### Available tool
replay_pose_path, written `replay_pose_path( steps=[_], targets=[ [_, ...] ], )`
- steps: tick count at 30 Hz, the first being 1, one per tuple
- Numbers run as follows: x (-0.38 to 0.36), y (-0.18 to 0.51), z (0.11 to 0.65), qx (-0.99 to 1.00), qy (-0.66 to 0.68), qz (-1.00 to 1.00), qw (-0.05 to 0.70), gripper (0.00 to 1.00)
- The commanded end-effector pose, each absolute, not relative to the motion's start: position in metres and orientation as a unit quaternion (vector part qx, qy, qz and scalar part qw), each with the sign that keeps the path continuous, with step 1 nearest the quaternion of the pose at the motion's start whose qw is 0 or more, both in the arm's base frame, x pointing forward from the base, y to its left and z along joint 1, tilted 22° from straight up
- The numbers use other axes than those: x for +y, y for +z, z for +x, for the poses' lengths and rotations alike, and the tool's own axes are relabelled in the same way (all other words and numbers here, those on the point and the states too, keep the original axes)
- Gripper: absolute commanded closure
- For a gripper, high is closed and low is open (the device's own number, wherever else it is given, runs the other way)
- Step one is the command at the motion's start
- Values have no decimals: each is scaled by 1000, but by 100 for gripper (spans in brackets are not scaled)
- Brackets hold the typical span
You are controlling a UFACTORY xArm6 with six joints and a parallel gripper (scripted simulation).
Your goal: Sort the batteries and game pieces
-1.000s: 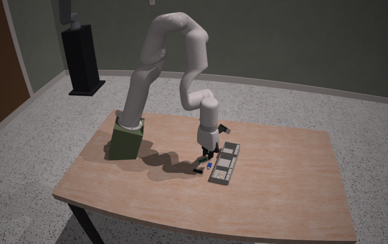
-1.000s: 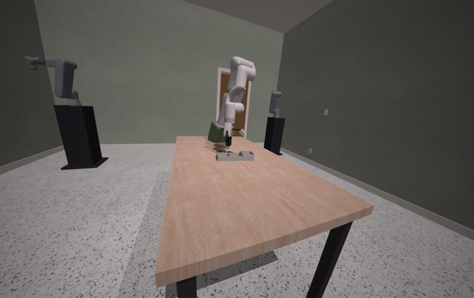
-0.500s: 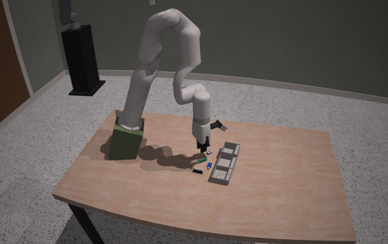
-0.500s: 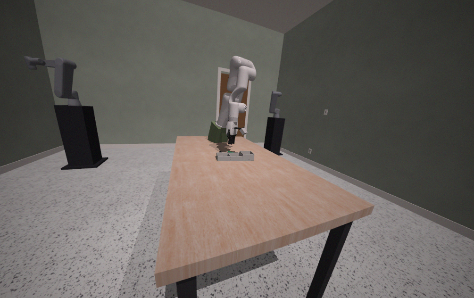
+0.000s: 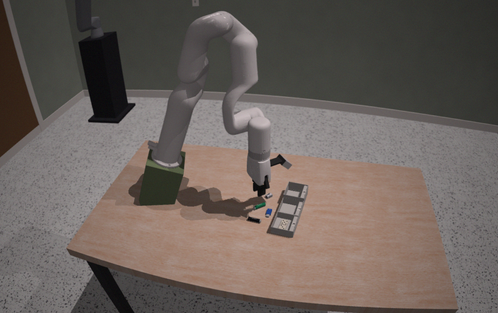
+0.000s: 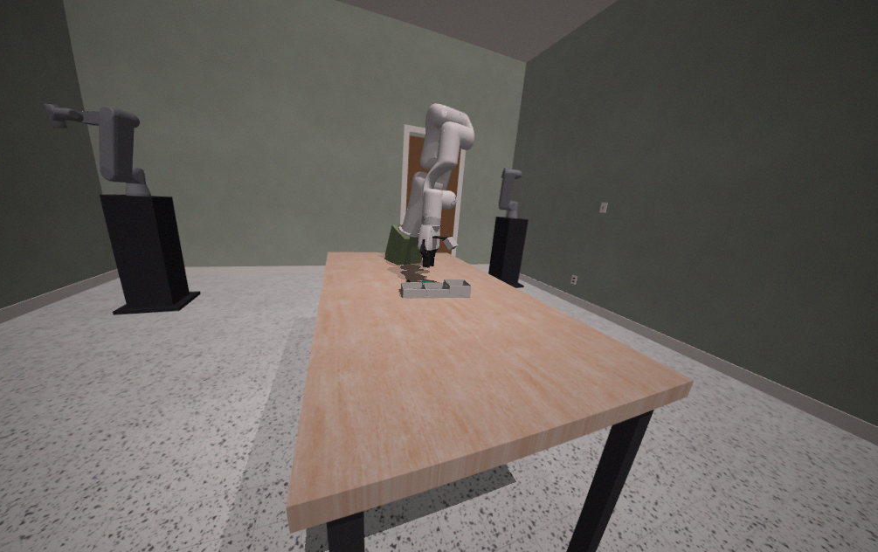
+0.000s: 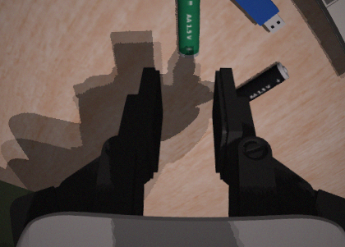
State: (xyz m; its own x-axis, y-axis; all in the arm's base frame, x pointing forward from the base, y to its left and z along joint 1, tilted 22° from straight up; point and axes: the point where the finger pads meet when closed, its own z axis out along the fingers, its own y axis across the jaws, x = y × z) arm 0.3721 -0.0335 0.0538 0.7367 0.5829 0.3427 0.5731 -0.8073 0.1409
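In the top view we had broad room on the counter [image 5: 359, 248] [image 6: 428, 356] [image 7: 53, 12] towards its near-right and far-right corners. The grey bin block [image 5: 282, 232] [image 6: 435, 293] [image 7: 338, 18] stood mid-counter, well apart from every edge; the green pedestal [image 5: 161, 188] [image 6: 397, 245] [image 7: 10, 213] stood near the left edge.

Our pincer [image 5: 261, 193] [image 6: 428, 264] [image 7: 187, 90] hung above the counter left of the block, fingers partly apart and holding nothing. The green battery [image 5: 259, 206] [image 7: 189, 22] lay left of the block; the black battery [image 5: 253, 220] [image 7: 264, 83] lay closer to the near edge. The blue USB stick [image 5: 268, 212] [image 7: 256, 7] sat between them and the block, a small silvery thing [image 5: 269, 195] towards the far edge. The domino [image 5: 283, 224] lay in the compartment closest to the near edge.

In our wrist view a finger hid part of the black battery, and the frame cut off most of the block. We could not identify the silvery thing.
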Motion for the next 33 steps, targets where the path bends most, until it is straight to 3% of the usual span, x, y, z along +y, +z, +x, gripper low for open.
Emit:
replay_pose_path(
  steps=[1, 21, 33],
  targets=[
    [-34, 55, 373, 310, 189, 932, 13, 72],
    [-34, 55, 373, 310, 189, 932, 13, 72],
    [-31, 18, 388, 310, 189, 932, 13, 72]
  ],
)
